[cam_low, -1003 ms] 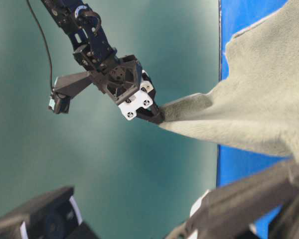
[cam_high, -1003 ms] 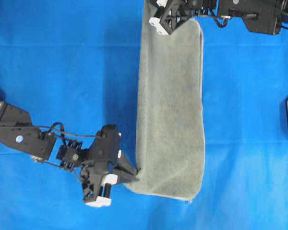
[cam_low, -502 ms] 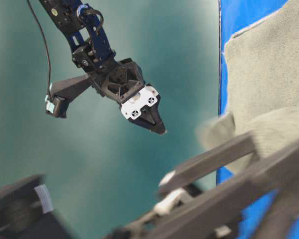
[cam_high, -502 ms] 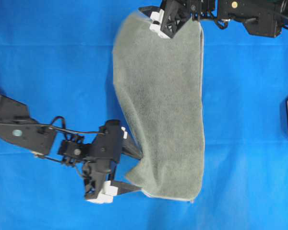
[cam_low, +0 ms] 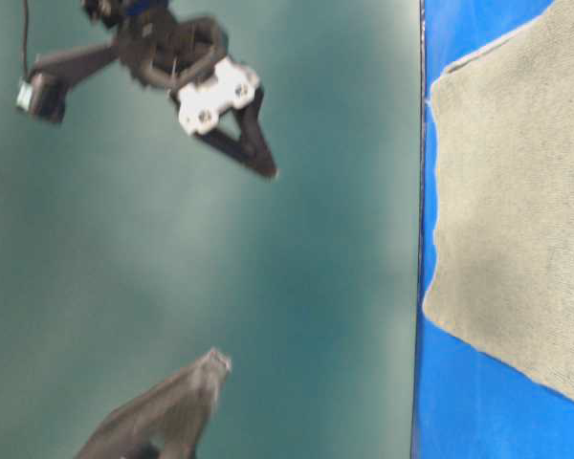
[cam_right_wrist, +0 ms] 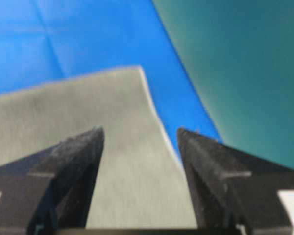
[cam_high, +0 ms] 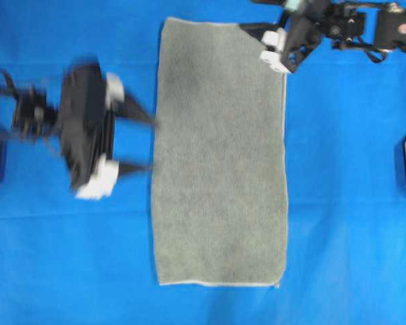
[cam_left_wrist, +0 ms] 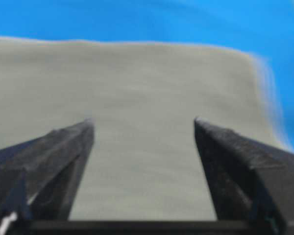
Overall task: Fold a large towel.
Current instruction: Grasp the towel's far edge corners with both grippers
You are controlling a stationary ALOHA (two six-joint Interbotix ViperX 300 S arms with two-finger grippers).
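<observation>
The towel (cam_high: 220,156) is lying flat on the sheet (cam_high: 352,223), its long sides running from the far edge toward the near edge, a little right of the middle. The left gripper (cam_high: 149,143) is hanging just beside the towel's left long side, jaws apart. The right gripper (cam_high: 254,27) is hanging over the towel's far right corner, jaws apart, holding nothing.
</observation>
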